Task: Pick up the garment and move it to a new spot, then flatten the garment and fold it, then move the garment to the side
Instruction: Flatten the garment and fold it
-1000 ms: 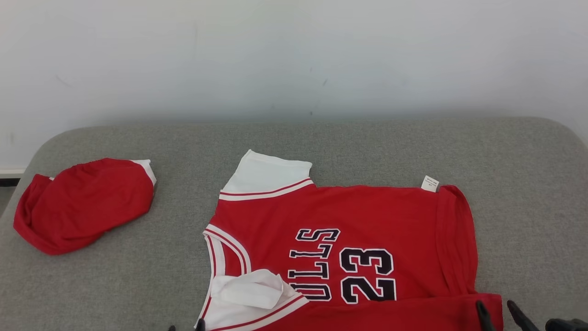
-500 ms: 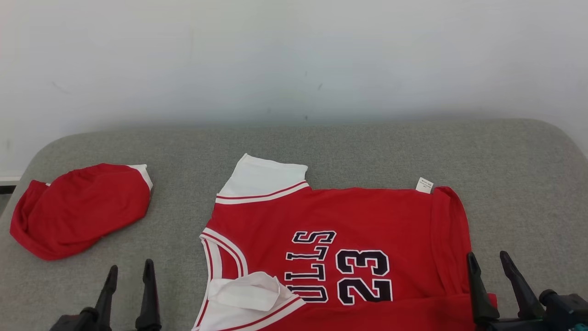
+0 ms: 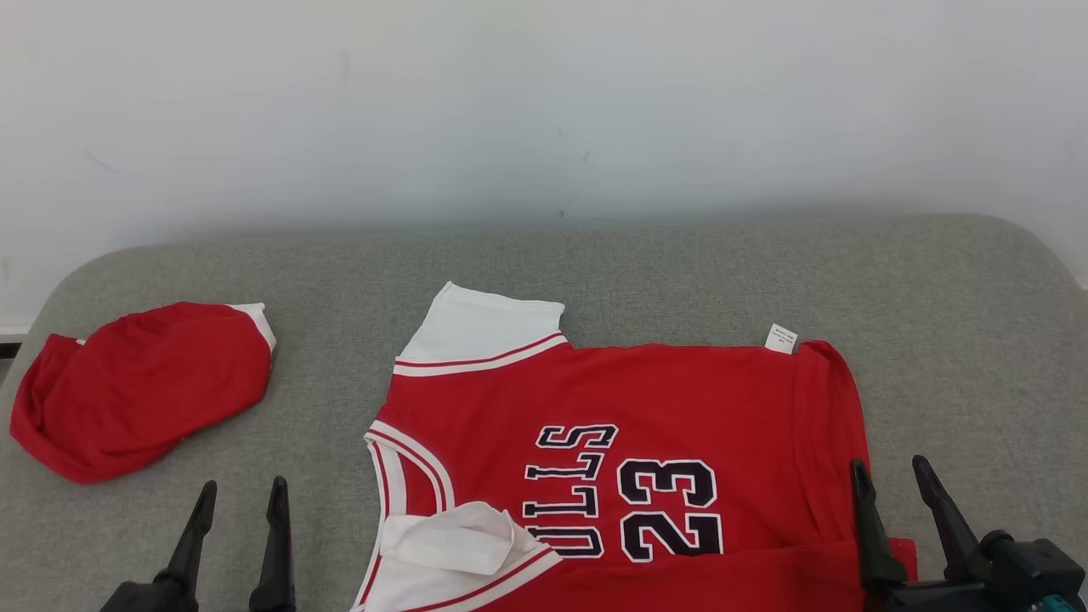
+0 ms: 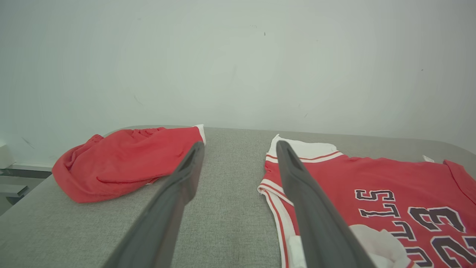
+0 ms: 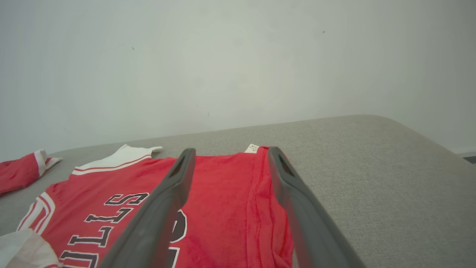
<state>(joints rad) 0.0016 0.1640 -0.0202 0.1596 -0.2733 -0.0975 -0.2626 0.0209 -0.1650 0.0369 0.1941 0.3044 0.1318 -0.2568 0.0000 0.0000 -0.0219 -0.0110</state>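
At the left end of the grey padded surface (image 3: 680, 272), well in from its front edge, lies a bundled red garment (image 3: 140, 387) with a strip of white trim at its far right corner. It sits apart from everything else.

My left hand (image 3: 242, 486) is next, near the front edge over bare grey fabric, between that bundle and the jersey. Its two dark fingers stand spread and released, with nothing between them.

The red jersey (image 3: 680, 399) is spread across the middle of the surface, running from about the centre line down to the front edge. It lies sideways, collar toward the left and hem toward the right. One white sleeve lies flat at its far left corner, and the other is crumpled by the collar near the front edge. The black lettering and the number 23 face up. A small white label (image 3: 782, 337) sticks out at the far right corner.

My right hand (image 3: 888, 465) is at the jersey's right hem near the front edge, fingers apart and gripping nothing. It is held above the cloth, not touching it.

A white wall (image 3: 544, 102) stands behind.
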